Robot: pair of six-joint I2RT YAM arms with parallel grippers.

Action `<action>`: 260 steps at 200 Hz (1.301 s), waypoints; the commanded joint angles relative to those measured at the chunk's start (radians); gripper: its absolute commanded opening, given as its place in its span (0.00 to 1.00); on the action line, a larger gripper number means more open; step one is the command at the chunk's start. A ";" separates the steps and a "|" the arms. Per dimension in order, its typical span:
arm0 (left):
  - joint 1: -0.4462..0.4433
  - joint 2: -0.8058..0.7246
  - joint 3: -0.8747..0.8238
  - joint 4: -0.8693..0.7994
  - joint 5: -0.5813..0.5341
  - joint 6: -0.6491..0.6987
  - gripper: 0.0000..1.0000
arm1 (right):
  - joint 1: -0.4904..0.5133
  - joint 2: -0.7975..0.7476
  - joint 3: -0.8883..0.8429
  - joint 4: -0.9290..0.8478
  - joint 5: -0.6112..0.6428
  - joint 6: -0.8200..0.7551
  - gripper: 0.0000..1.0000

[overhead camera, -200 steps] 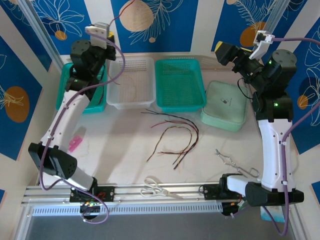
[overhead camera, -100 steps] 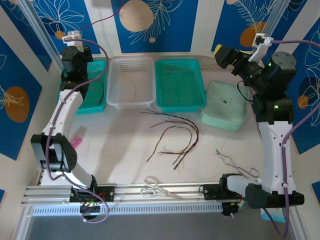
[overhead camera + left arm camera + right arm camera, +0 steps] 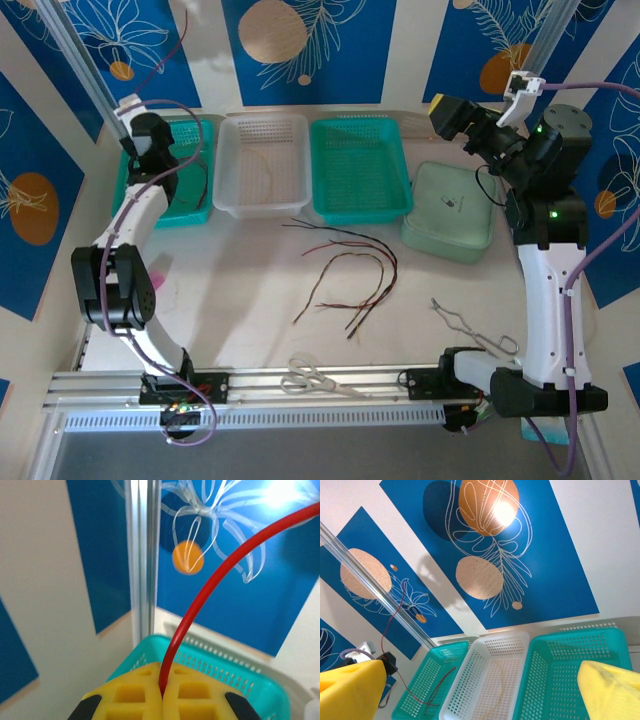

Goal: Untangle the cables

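1. Red cable [image 3: 200,600] is pinched in the left gripper [image 3: 162,694]: its yellow fingers [image 3: 130,695] are pressed flat together, and the wire comes out of the seam between them.
2. From that seam the wire climbs and bends away up and to the right of the fingertips.
3. Just below and ahead of those fingertips lies the left teal basket [image 3: 235,672], its mesh rim close under them.
4. The right gripper [image 3: 482,680] is spread as wide as it goes, with nothing between its two yellow pads [image 3: 350,690].
5. Through that gap, the white basket [image 3: 490,655] lies straight ahead and below. The left teal basket sits ahead of one finger and the middle teal basket [image 3: 570,655] ahead of the other.
6. Seen from above, the loose cables [image 3: 350,275], red, dark and tan, lie in loops on the table [image 3: 230,290]. They are well apart from both pairs of fingers and on the near side of the baskets from them.
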 commanded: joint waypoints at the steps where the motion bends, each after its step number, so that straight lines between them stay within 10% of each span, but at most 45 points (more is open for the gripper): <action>1: 0.010 -0.004 -0.071 0.002 -0.096 -0.111 0.00 | -0.006 -0.014 0.009 -0.004 -0.003 -0.008 0.98; 96: 0.114 0.123 -0.037 -0.353 0.085 -0.426 0.00 | -0.009 -0.008 0.015 -0.028 -0.009 -0.020 0.98; 260: 0.150 0.339 0.189 -0.607 0.405 -0.263 0.00 | 0.014 -0.036 -0.058 -0.012 0.010 -0.014 0.97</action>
